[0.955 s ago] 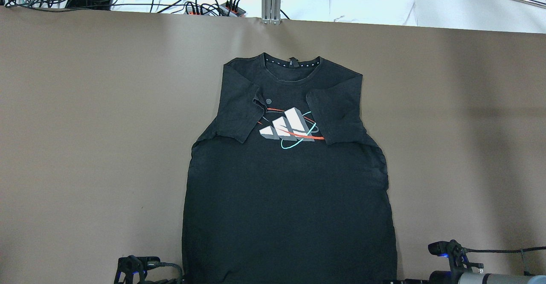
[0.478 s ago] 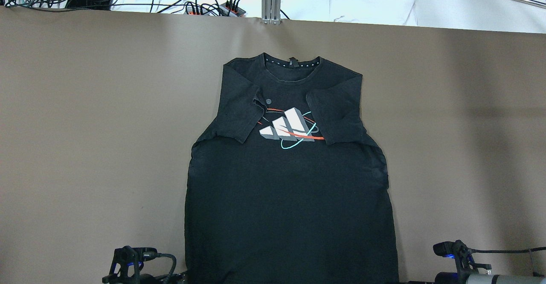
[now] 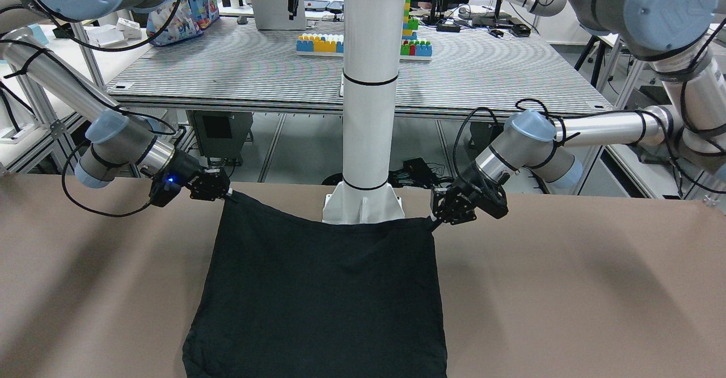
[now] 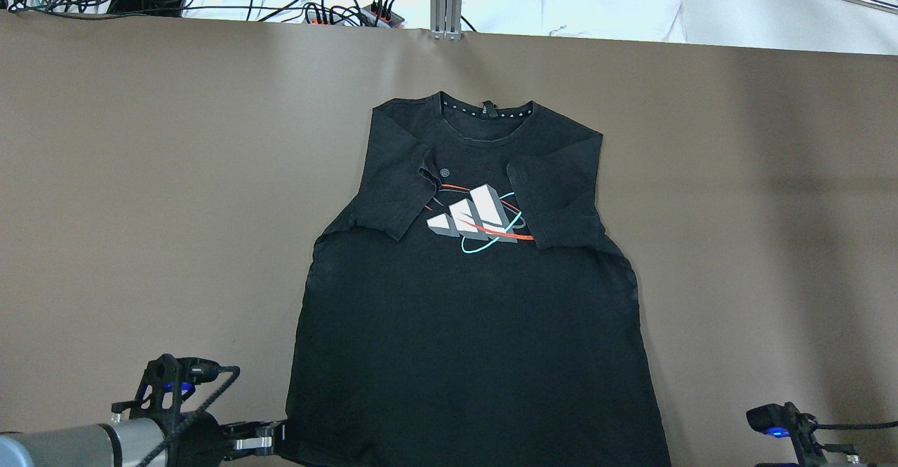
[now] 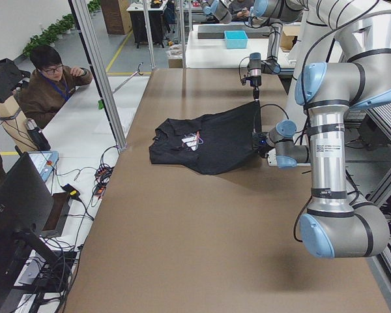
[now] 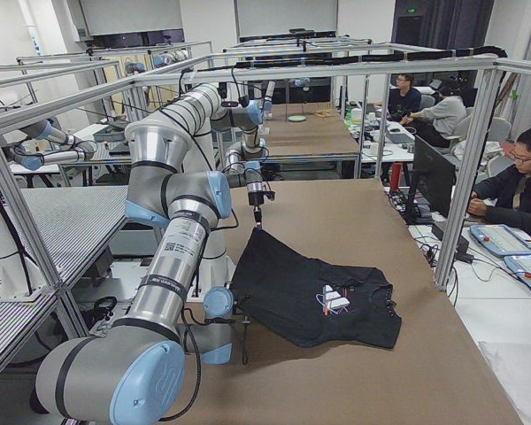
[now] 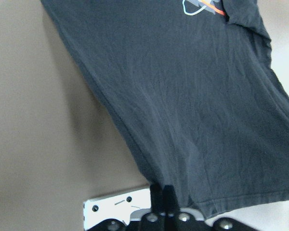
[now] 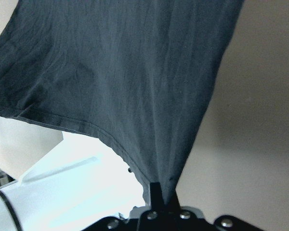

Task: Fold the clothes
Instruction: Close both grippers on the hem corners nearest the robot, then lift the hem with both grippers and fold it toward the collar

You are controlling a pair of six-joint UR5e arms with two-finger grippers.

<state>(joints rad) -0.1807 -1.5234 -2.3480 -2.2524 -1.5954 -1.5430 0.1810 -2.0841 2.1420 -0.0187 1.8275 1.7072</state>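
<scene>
Black T-shirt [image 4: 470,327] lengthwise, collar farthest from left gripper [image 3: 438,223] and right gripper [image 3: 229,196], jaws clamped on hem corners

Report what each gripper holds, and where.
Both hold the black T-shirt: left gripper and right gripper each pinch one corner of its bottom hem.

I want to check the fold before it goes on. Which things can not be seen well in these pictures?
Overhead view: most of the shirt hem is cut off by the bottom edge.
Overhead view: the right gripper lies below the bottom edge; only part of its wrist shows.
Front view: the collar and print are cut off by the bottom edge.
Overhead view: the neck label text is too small to read.
</scene>
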